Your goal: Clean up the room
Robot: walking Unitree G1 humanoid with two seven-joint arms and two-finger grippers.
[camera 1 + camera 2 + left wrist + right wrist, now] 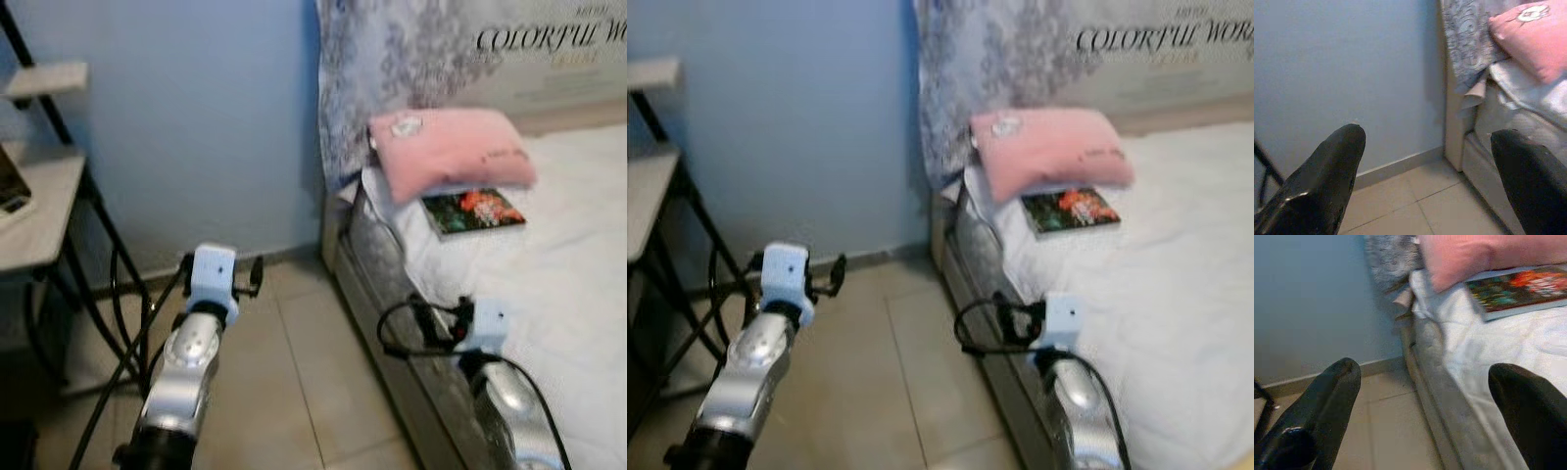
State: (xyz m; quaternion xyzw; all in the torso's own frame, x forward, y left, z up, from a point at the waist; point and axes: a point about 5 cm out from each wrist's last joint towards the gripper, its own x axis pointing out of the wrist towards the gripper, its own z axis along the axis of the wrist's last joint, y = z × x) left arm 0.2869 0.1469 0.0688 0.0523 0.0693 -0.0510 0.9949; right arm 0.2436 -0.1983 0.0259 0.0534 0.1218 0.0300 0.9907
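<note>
light: soft, even, bluish – focus: mild blur throughout – shadows: faint

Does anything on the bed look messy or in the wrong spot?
A little. A colourful book lies on the white bed, partly tucked under the pink pillow. The pillow sits crooked near the bed's corner.
</note>
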